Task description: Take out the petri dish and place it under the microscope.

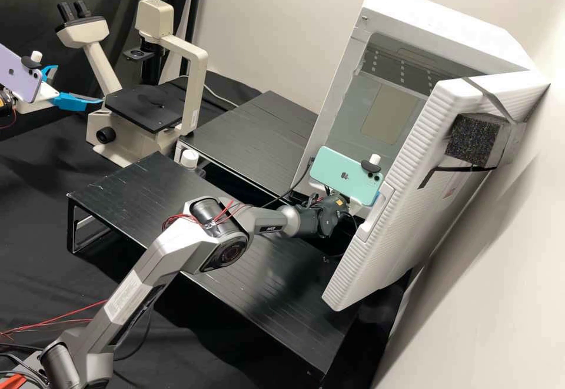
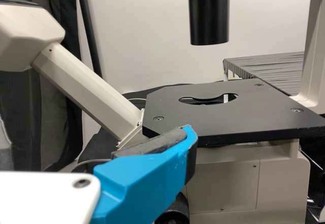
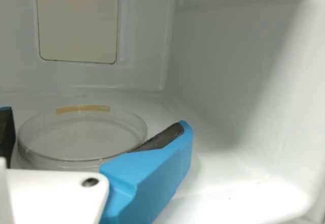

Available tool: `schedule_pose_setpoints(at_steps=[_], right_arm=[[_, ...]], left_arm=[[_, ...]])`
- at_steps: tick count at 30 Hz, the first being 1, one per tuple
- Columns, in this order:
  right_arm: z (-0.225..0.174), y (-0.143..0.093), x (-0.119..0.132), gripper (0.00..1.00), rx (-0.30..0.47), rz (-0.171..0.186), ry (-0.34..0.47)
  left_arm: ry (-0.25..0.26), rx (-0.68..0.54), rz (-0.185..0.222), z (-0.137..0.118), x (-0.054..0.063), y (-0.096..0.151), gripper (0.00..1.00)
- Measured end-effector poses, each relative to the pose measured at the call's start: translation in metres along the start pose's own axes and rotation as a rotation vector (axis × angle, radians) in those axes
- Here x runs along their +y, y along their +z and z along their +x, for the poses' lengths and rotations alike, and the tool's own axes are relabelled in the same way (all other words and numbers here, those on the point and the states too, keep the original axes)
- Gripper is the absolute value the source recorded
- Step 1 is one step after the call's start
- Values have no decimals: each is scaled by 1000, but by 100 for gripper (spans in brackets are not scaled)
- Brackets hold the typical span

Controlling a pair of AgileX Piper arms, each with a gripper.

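A clear, round, shallow petri dish [image 3: 81,140] lies flat on the white floor inside a cabinet [image 1: 441,9], probably an incubator, whose ribbed door [image 1: 382,248] stands open. A short amber strip [image 3: 84,108] marks the dish's far edge. The right gripper [image 3: 95,116] is inside, its two blue fingers spread about as wide as the dish, one towards each side; the grip is not closed, and whether either dark pad [image 3: 162,137] touches the wall cannot be told.

The dish looks light, stiff and smooth, probably thin plastic or glass. It is likely to slide on the slick floor if nudged, and could crack or spring out under a hard squeeze. The best hold seems to be across its full width, pads level on opposite side walls, low enough to catch the base as well as any loose lid. It should travel flat.

Across the bench, the left gripper [image 1: 79,85] hangs beside the microscope's black stage [image 1: 141,106], fingers wide apart and holding nothing. The stage has a cut-out opening [image 2: 203,101], where the dish would need gentle, centred lowering.
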Motion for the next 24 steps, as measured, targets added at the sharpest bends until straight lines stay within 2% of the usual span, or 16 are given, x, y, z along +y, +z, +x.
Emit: schedule_pose_setpoints(at_steps=[19,24], right_arm=[[6,3,-1,0,3,6,8],[7,4,-1,0,1,20,11]], left_arm=[[0,0,0,0,0,0,100],[0,0,0,0,0,0,100]])
